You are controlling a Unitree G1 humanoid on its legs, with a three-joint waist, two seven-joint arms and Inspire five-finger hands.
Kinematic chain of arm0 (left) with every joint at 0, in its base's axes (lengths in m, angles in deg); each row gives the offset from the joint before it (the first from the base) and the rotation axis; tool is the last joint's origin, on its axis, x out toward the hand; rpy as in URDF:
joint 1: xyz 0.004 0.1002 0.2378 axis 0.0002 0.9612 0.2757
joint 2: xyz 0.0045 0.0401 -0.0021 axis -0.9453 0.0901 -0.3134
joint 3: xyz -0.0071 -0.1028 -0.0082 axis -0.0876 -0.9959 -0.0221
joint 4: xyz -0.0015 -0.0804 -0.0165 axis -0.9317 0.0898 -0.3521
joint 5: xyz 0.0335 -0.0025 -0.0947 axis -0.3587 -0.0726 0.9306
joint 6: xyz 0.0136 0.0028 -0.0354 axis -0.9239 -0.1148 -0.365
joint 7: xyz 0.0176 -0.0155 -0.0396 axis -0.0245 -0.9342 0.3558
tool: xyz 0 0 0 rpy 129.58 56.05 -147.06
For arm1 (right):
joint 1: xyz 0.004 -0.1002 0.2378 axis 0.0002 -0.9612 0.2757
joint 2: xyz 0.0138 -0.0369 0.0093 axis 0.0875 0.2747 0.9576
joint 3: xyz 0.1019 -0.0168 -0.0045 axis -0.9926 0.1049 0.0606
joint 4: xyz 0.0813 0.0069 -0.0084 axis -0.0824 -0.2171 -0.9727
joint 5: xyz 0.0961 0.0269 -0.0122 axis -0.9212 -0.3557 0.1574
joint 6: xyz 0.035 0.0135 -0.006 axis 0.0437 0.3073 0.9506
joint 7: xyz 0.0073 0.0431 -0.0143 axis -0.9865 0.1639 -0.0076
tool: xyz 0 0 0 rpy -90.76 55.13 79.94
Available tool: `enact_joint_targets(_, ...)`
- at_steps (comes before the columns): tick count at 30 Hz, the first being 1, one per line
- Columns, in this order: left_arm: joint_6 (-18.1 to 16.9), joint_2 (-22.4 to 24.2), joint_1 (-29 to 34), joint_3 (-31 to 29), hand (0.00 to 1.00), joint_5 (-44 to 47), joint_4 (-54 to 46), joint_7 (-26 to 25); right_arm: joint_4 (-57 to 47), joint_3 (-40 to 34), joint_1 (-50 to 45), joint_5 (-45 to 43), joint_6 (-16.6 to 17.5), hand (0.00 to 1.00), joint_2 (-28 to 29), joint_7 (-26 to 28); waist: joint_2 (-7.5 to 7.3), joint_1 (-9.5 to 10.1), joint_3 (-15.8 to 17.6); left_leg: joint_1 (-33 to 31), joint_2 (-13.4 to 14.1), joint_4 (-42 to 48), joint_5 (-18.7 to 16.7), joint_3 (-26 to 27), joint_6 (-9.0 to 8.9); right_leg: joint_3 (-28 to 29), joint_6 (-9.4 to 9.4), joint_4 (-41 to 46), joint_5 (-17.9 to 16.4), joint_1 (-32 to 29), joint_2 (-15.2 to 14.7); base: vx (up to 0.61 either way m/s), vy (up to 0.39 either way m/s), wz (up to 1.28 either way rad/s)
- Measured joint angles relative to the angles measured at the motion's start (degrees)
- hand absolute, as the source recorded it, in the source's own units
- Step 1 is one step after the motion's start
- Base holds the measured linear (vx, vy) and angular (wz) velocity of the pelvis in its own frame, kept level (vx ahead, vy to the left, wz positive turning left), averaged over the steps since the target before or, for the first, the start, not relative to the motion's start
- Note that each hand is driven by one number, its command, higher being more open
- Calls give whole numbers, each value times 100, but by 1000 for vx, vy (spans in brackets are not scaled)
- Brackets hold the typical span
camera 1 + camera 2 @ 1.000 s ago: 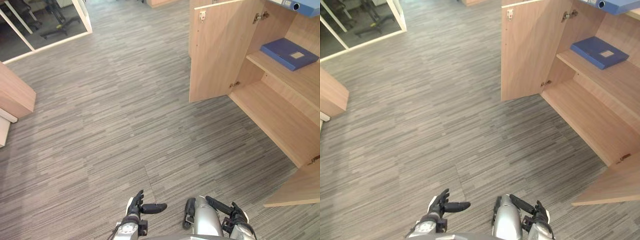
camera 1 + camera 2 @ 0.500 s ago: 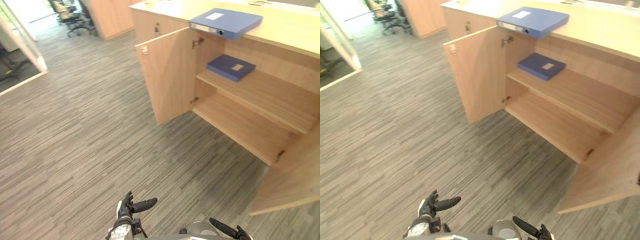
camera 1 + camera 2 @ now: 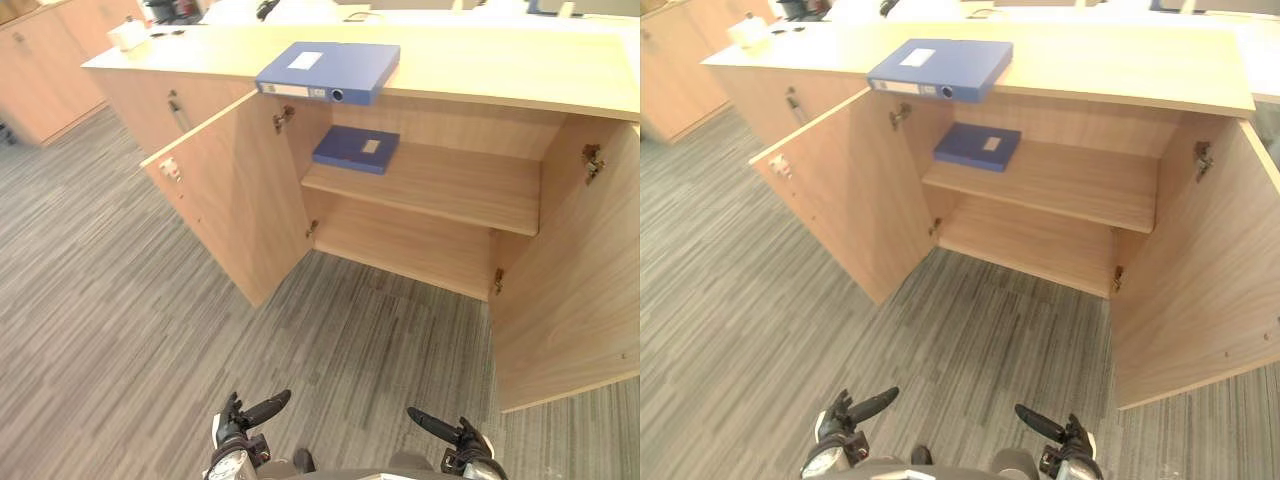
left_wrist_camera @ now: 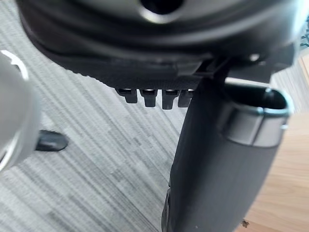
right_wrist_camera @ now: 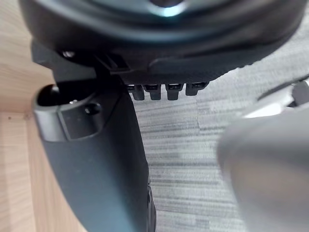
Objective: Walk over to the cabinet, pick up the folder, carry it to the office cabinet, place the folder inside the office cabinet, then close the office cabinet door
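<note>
Grey striped carpet covers the floor in front of us, and on it stands a pale wooden cabinet with both of its doors swung wide. The left door angles out toward us, and the right door stands open on the other side. We see a light blue folder lying flat on the cabinet's top, above the left door, with its spine reaching slightly over the front edge. Inside, a darker blue folder lies flat at the left end of the upper shelf. The bottom shelf beneath it is bare wood. More wooden cabinets stand in the far left corner of the room. Our left hand hangs low at the near edge of the head views, well apart from the cabinet, its fingers loosely straight and its thumb stuck out to the side, holding nothing. Our right hand sits lower than it, fingers likewise relaxed and apart from the thumb, also empty. Neither hand touches either folder.
</note>
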Motion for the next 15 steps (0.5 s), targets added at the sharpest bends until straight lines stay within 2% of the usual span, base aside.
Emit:
enact_joint_targets(1, -5, -28, -24, -1, 100, -36, 12, 0, -36, -76, 39, 18, 91, 100, -41, -5, 47, -106, -12, 120, 38, -135, -26, 60, 39, -309, 132, -53, 11, -213, -152, 335, 294, -54)
enact_joint_targets(2, -8, -52, -67, -1, 100, -67, 43, 3, -30, -80, 59, 16, 99, 100, -27, 2, 58, -124, -9, 194, 95, -225, -44, 107, 41, -390, 264, -107, 15, -311, -129, 311, 171, -36)
enact_joint_targets(3, -8, -121, -143, 1, 100, -106, 85, 15, -36, -84, 66, 16, 143, 100, 48, 3, 75, -156, 12, 313, 192, -361, -101, 158, 13, -556, 508, -228, -15, -510, -4, 154, 41, -37)
enact_joint_targets(4, -9, -151, -169, 2, 100, -106, 93, 21, -30, -92, 66, 16, 177, 100, 61, 17, 58, -173, 24, 370, 257, -395, -162, 199, -35, -595, 602, -282, -30, -621, 108, 252, -9, -54)
enact_joint_targets(6, -6, -242, -313, 5, 100, -106, 262, 35, -39, -97, 71, 11, 263, 100, 146, 60, -44, -217, 121, 606, 440, -330, -425, 358, -168, -604, 707, -573, -72, -956, 621, 293, -117, -52)
enact_joint_targets(8, 1, -137, -626, -2, 100, -163, 590, 74, -37, -103, 84, 8, 301, 100, 83, 71, -75, -297, 283, 956, 590, -232, -712, 369, -419, -703, 592, -911, -78, -1283, 1083, 345, -239, -12)
enact_joint_targets(9, 2, -91, -689, -2, 100, -243, 638, 100, -16, -99, 76, 18, 295, 100, 49, 73, -100, -306, 318, 1053, 581, -225, -771, 336, -492, -703, 550, -1054, -46, -1348, 1119, 362, -289, 35)
enact_joint_targets(10, -5, -37, -741, 26, 100, -349, 703, 168, 61, -106, -51, 13, 284, 100, 3, 72, -222, -320, 375, 1231, 494, -219, -873, 181, -624, -685, -34, -1403, 207, -1277, 1048, 502, -346, 52)
enact_joint_targets(11, 17, -18, -797, 264, 100, -367, 828, 313, 213, -332, -7, -16, 299, 100, -43, 110, -82, -355, 436, 1339, 583, -208, -863, 28, -602, -899, -131, -1275, -86, -1126, 1056, 452, -294, 53)
enact_joint_targets(12, 22, -19, -802, 283, 100, -410, 821, 364, 217, -370, 5, -10, 304, 100, -39, 108, -29, -371, 406, 1326, 613, -163, -808, -29, -545, -944, -158, -1275, -163, -1106, 1062, 406, -235, 45)
enact_joint_targets(13, 21, -17, -819, 268, 100, -469, 818, 371, 274, -391, 31, -3, 297, 100, -50, 106, -6, -398, 424, 1276, 653, -13, -796, -180, -571, -1078, -200, -1337, -242, -973, 1066, 471, -304, 57)
enact_joint_targets(15, 23, 35, -772, 208, 100, -544, 819, 368, 466, -558, 19, 12, 271, 100, -92, 113, 148, -486, 449, 1249, 882, 686, -680, -407, -841, -1594, -251, -1854, -269, -232, 1209, 476, -310, 83)
